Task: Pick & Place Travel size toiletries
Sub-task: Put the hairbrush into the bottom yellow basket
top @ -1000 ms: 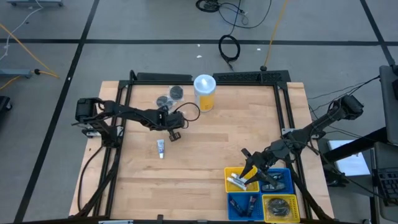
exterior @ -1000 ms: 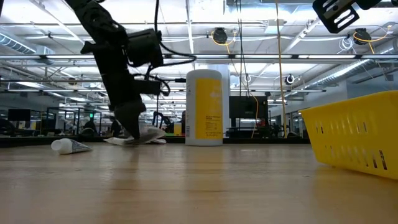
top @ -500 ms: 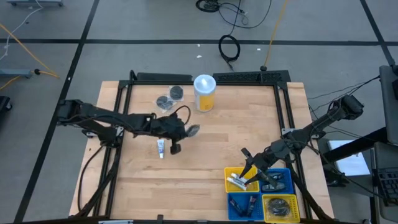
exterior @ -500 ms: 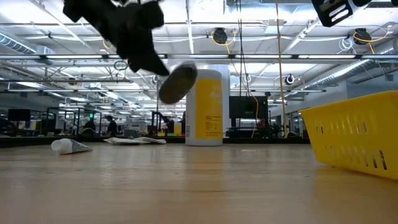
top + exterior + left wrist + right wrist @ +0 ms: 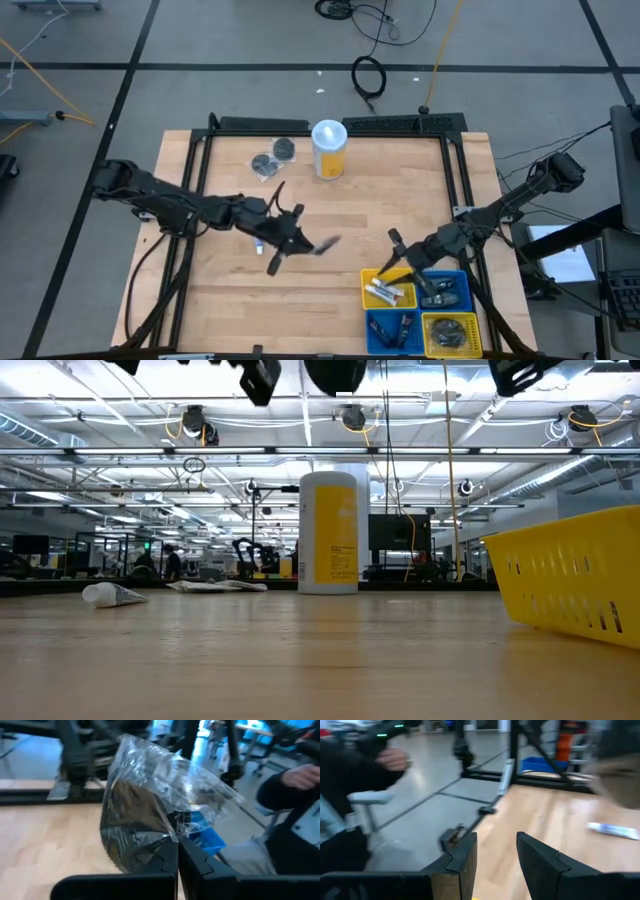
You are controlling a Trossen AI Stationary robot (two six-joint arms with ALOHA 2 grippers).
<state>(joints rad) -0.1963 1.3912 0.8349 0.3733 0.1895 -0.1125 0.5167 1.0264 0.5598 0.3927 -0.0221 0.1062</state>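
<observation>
High view: we see the left gripper (image 5: 312, 244) mid-frame above the worktop (image 5: 330, 215), pinching a clear packet (image 5: 328, 243); the right gripper (image 5: 392, 241), fingers apart, sits over the bins (image 5: 417, 310) at lower right. Low view: we see a white tube (image 5: 113, 595) lying at left. Left wrist view: we see the packet (image 5: 150, 815) clamped in closed fingers (image 5: 167, 862).

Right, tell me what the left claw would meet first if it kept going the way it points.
Likely the yellow basket of the bin set. The left claw, shut on a clear packet, points that way over bare table; it is held high.
</observation>
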